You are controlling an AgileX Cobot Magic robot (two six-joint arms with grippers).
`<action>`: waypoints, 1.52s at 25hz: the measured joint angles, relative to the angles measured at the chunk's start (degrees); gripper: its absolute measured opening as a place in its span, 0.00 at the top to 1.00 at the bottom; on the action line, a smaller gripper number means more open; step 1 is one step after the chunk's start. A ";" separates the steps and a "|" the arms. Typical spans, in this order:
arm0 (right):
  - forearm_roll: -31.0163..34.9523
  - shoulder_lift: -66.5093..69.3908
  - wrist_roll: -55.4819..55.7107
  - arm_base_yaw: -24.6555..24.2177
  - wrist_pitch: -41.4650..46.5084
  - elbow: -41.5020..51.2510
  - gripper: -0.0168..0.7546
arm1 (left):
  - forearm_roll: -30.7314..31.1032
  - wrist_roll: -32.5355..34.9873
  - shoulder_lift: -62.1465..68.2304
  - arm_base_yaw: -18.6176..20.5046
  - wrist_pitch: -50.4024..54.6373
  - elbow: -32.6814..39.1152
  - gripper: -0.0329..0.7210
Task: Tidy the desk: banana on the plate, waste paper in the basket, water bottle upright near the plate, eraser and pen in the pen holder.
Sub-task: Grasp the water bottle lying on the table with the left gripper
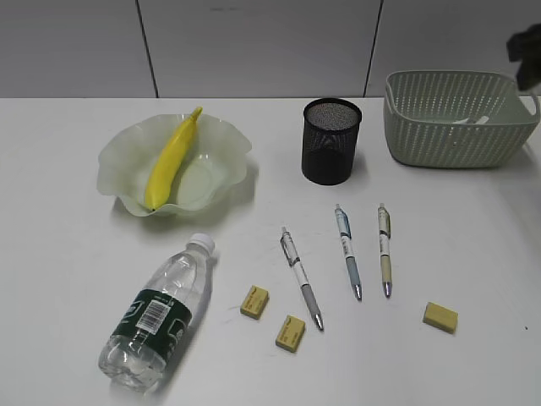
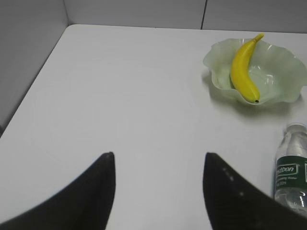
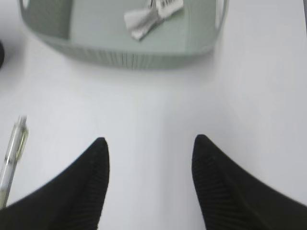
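The yellow banana (image 1: pixel 173 156) lies in the pale green ruffled plate (image 1: pixel 114 165), also seen as banana (image 2: pixel 243 72) and plate (image 2: pixel 288 72). The water bottle (image 1: pixel 161 317) lies on its side in front of the plate, cap toward it. Three pens (image 1: pixel 302 277) (image 1: pixel 347 252) (image 1: pixel 385 249) and three yellow erasers (image 1: pixel 254 301) (image 1: pixel 290 332) (image 1: pixel 440 316) lie on the desk (image 1: pixel 76 279). The black mesh pen holder (image 1: pixel 331 139) stands upright. Waste paper (image 3: pixel 151 17) sits inside the green basket (image 3: pixel 124 52). My left gripper (image 2: pixel 159 154) is open over bare desk. My right gripper (image 3: pixel 150 139) is open in front of the basket, holding nothing.
The basket (image 1: pixel 456 118) stands at the back right, with a dark part of the right arm (image 1: pixel 526 51) above its right end. A pen (image 3: pixel 12 158) lies left of the right gripper. A grey wall runs behind the desk.
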 joint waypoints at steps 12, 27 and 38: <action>6.38 -62.67 -0.19 0.17 20.69 33.13 0.43 | -1.98 1.15 5.88 0.00 -1.10 -0.35 0.38; 8.68 -90.44 -3.43 0.17 25.25 38.75 0.43 | -13.85 11.67 39.23 0.00 -20.45 -1.62 0.38; 8.68 -90.51 -3.43 0.17 20.33 40.85 0.43 | -14.10 13.34 62.92 -15.34 -29.65 -3.23 0.38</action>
